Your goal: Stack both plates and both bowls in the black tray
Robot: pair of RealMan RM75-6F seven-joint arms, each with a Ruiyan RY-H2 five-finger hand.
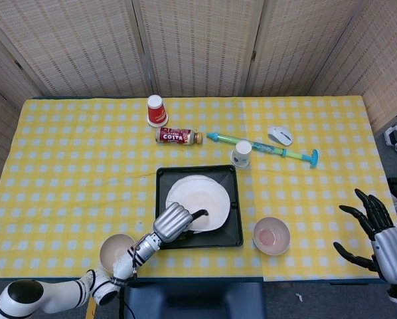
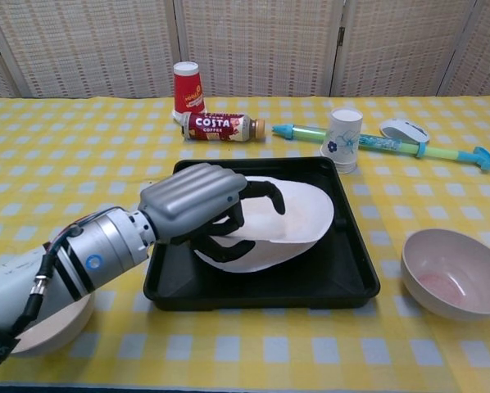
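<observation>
Gripping top plate (image 2: 298, 211) over black tray (image 2: 353, 270), left hand (image 2: 197, 203), right hand (image 1: 376, 229) fingers spread, holding nothing, COSTA COFFEE bottle (image 2: 222, 127), red cup (image 2: 188, 87), floral paper cup (image 2: 343, 139) behind tray, pink bowl (image 2: 453, 273) at right.

My left hand (image 2: 202, 205) grips the upper plate (image 2: 298, 214) over the lower plate (image 2: 253, 255) in the black tray (image 2: 343, 278); pink bowl (image 2: 454, 282) sits right.

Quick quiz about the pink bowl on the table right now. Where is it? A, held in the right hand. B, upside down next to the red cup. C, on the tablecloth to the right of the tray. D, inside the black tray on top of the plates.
C: the pink bowl sits upright on the tablecloth right of the black tray, apart from it, and the right hand holds nothing.
</observation>
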